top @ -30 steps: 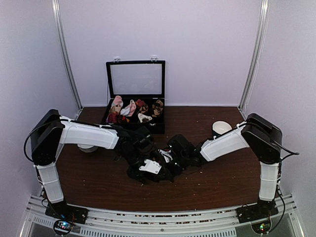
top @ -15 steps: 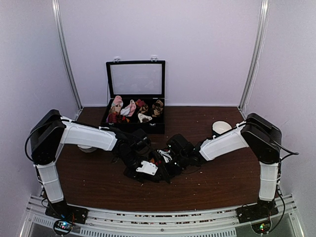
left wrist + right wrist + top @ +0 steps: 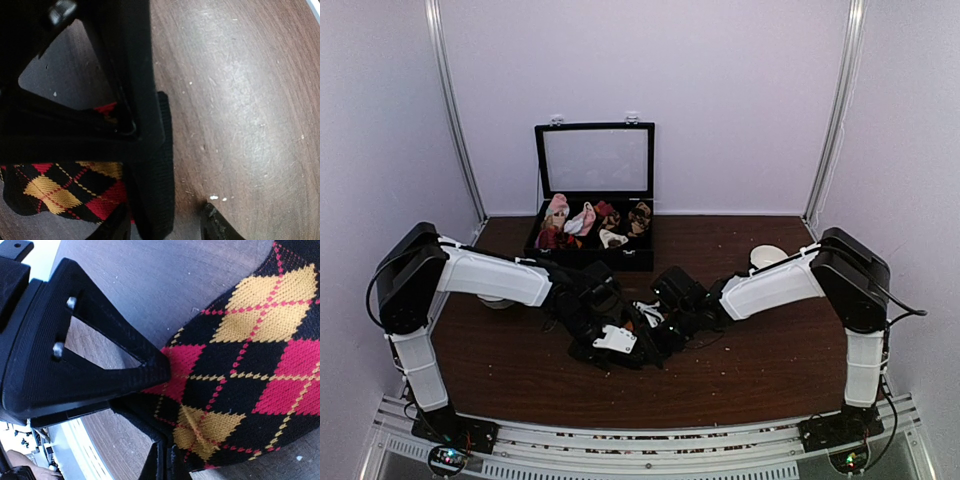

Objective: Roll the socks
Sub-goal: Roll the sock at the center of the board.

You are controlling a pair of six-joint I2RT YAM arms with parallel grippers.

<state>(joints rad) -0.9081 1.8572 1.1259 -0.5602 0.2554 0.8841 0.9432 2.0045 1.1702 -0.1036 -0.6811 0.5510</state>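
Rolling looks barely begun: the red-and-orange argyle sock (image 3: 250, 365) lies unrolled on the worktop (image 3: 240, 100), the right claw (image 3: 165, 405) pinching it and the left claw (image 3: 171, 175) part-spread astride its black cuff (image 3: 164, 150).

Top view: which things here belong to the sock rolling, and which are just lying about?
Job in hand:
- argyle sock, at mid-table
- right gripper, pinching it
- left gripper, on it

Lying about:
- open case at the back
- sock bundles inside it
- white bowl, right
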